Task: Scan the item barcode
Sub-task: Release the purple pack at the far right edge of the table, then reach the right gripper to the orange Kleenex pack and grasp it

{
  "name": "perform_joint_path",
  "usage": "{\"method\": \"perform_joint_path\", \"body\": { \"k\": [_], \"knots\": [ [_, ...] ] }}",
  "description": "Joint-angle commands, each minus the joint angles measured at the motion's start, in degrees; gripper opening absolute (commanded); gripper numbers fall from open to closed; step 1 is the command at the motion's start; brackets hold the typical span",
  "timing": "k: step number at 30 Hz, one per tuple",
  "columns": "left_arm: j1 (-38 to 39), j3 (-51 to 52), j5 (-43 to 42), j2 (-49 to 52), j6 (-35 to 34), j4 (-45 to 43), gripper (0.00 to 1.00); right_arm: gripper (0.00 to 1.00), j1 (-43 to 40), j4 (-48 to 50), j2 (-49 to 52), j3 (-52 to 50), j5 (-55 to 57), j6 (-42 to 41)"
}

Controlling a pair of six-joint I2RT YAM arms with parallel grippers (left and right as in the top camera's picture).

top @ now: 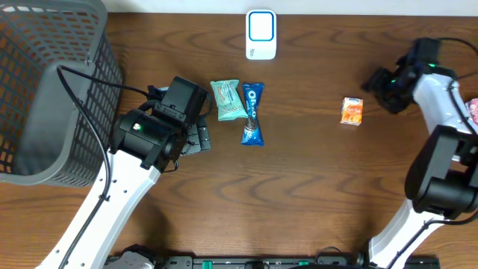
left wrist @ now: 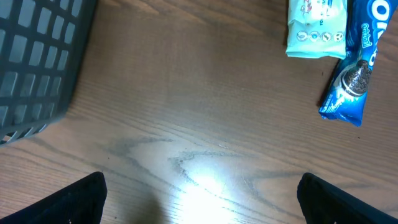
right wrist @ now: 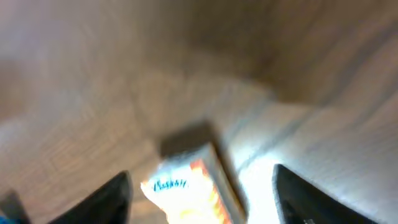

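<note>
Orange box (top: pixel 352 110) lies centre right, free of the right gripper (right wrist: pixel 202 196), whose fingers stand spread; left gripper (left wrist: pixel 199 199) spread wide near the Oreo pack (top: pixel 252 113); scanner (top: pixel 261 34) at top centre

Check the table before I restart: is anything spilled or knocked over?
Nothing stands out. The mint packet and blue cookie packet lie flat side by side, the orange box lies apart from them, and the basket stands upright.

Overhead looks straight down on the whole bench (top: pixel 299 187). Both wrist views face down, close; left shares the Oreo pack (left wrist: pixel 351 81) with it, right the orange box (right wrist: pixel 186 193).
</note>
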State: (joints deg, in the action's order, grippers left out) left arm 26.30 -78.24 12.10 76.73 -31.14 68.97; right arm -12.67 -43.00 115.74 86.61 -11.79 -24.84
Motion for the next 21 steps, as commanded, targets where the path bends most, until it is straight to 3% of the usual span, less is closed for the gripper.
{"method": "perform_joint_path", "body": {
  "k": [1,5,11,21],
  "knots": [
    [-0.20,0.09,0.11,0.44,-0.24,0.17,0.98,0.76,1.03,-3.69,-1.75,-0.07,5.57,1.36],
    [-0.20,0.09,0.11,0.44,-0.24,0.20,0.98,0.75,1.73,-8.26,-1.75,-0.09,3.54,3.30],
    [-0.20,0.09,0.11,0.44,-0.24,0.17,0.98,0.61,2.93,-8.39,-1.75,-0.79,0.74,9.09],
    [-0.20,0.09,0.11,0.44,-0.24,0.17,0.98,0.55,6.71,1.09,-1.73,-11.13,-3.85,11.21]
  ]
}}
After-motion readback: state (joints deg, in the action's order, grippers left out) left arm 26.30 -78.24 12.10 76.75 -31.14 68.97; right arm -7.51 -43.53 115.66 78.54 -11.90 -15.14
